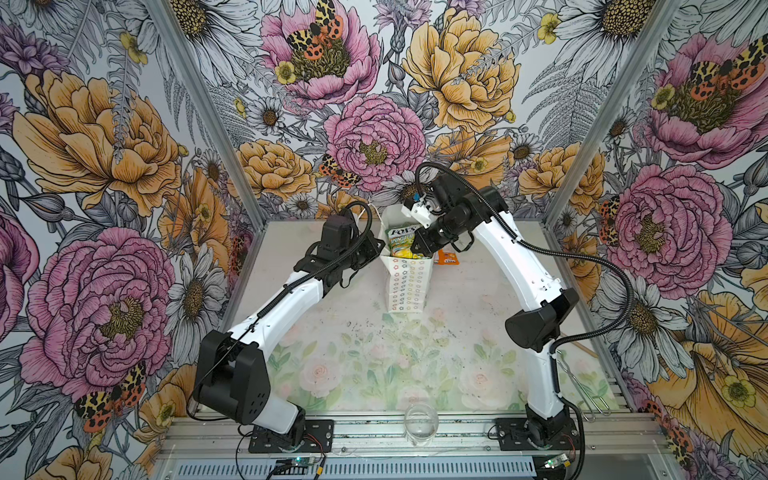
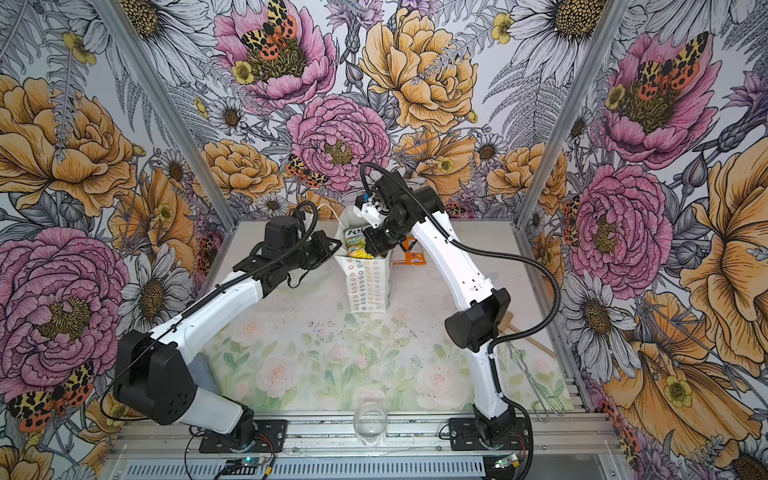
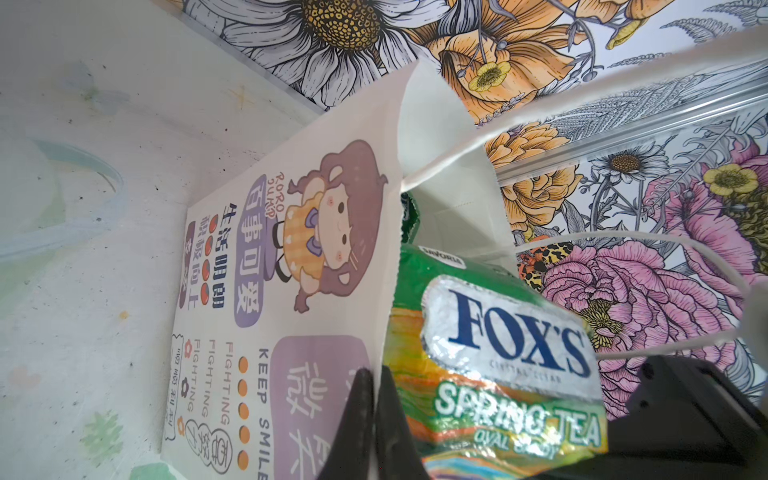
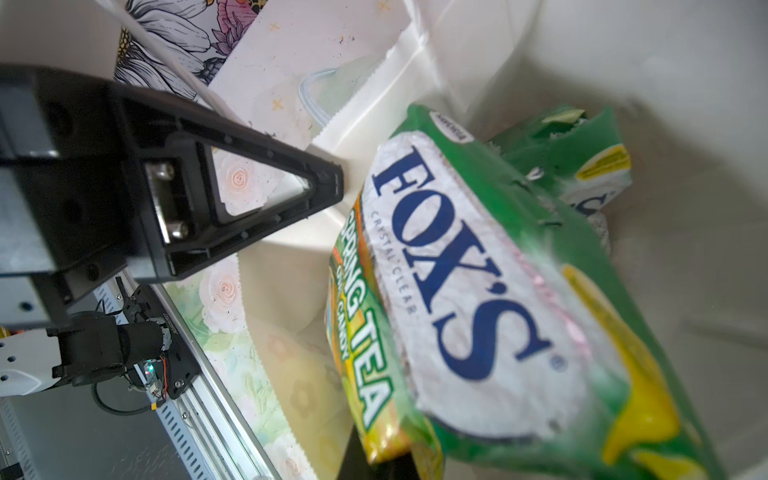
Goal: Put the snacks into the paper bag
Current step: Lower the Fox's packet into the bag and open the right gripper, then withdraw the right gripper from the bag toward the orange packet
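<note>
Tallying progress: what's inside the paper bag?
In the paper bag, a green FOX'S Spring Tea packet sticks up; a second green-and-yellow packet shows past it. Anything deeper is covered by them.

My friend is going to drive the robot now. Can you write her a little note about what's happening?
Left gripper: shut on the rim of the paper bag.
Right gripper: shut on a green FOX'S Spring Tea packet, at the bag's mouth.
Done: another green and yellow packet lies deeper inside.
Left: let go of the Spring Tea packet, then fetch the orange packet on the table beside the bag.
</note>
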You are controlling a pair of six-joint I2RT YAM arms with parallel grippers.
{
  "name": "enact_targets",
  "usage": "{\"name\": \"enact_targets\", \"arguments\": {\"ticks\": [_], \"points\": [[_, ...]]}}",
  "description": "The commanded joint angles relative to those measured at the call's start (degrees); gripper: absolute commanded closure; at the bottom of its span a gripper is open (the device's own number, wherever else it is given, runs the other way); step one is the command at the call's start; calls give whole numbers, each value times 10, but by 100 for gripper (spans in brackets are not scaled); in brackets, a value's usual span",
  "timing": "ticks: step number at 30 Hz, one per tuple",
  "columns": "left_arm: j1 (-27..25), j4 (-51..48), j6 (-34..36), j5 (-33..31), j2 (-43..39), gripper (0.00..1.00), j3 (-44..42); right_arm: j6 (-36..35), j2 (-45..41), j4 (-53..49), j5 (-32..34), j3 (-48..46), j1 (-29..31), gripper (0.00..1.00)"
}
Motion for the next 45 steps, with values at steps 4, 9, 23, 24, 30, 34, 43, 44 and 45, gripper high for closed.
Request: {"name": "enact_targets", "arguments": {"ticks": [4,9,23,24,30,34,43,44,45], "points": [[-4,24,-2,13,-7,93,-2,21,-15,-22,25,17,24,100],[-4,25,-2,11,-11,93,-3,36,-15,-23,32,17,30,91],[-3,25,-3,7,-12,93,-8,48,-52,-24,76,22,30,65],[-3,25,-4,7,-11,93,-8,48,-55,-24,79,25,30,64],[-3,24,-4,7,-11,93,-7,50,-66,-20,83,54,28,63],[-3,21,-3,3,-15,93,-9,59,-75,-18,94,56,20,61],[0,5,3,-17,-29,92,-14,78,-80,-17,101,52,-3,60],[2,5,4,-17,-29,91,-15,82,-83,-17,104,52,-11,60],[1,5,4,-17,-29,91,-16,88,-87,-17,103,51,-20,59]]}}
